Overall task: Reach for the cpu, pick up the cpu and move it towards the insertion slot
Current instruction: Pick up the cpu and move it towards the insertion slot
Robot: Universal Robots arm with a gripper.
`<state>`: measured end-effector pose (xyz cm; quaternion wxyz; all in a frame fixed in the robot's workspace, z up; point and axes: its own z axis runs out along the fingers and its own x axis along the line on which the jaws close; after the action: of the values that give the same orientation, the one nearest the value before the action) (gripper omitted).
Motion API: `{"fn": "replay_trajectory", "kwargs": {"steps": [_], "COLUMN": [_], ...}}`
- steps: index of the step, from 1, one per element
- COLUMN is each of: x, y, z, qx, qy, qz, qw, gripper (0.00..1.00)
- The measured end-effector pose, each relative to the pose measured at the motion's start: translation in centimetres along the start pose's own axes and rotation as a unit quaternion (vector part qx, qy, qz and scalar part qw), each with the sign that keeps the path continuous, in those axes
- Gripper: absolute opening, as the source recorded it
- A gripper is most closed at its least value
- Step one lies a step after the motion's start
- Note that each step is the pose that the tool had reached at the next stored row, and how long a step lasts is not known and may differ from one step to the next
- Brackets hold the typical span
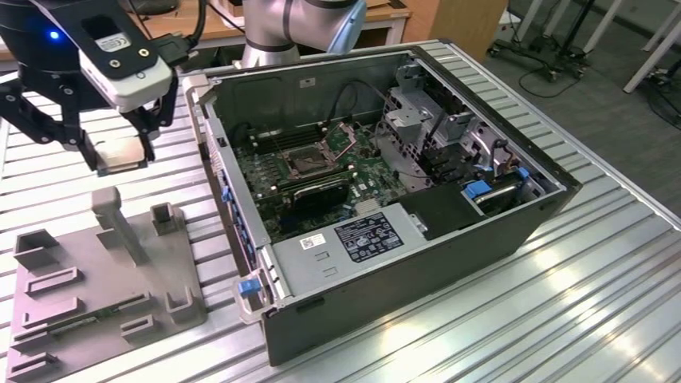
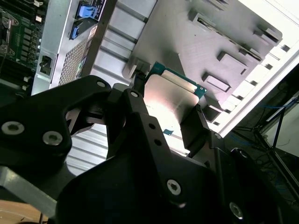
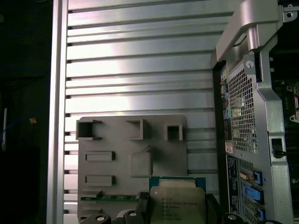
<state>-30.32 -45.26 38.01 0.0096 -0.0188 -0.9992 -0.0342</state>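
Gripper (image 2: 169, 103) clamps silvery cpu (image 3: 177, 201) (thin green rim)

The arm (image 1: 303, 24), top centre of the exterior view, is a silvery-grey tube with a pale blue joint cap. At upper left sits a white box (image 1: 126, 73) with a black face plate and small round fittings. A blue light (image 1: 53, 34) glows on the black housing beside it, and a black cable (image 1: 197, 24) runs off it. The gripper (image 1: 117, 155) is matte black, built of jointed links. In the second wrist view, silver screw heads (image 2: 12, 127) stud those links (image 2: 93, 107).
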Motion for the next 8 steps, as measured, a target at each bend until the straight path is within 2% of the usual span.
{"fn": "replay_trajectory", "kwargs": {"steps": [8], "x": [-0.32], "y": [0.01], "z": [0.00], "qx": [-0.0002], "qy": [0.0000], "qz": [0.000], "qw": [1.00000], "gripper": [0.55]}}
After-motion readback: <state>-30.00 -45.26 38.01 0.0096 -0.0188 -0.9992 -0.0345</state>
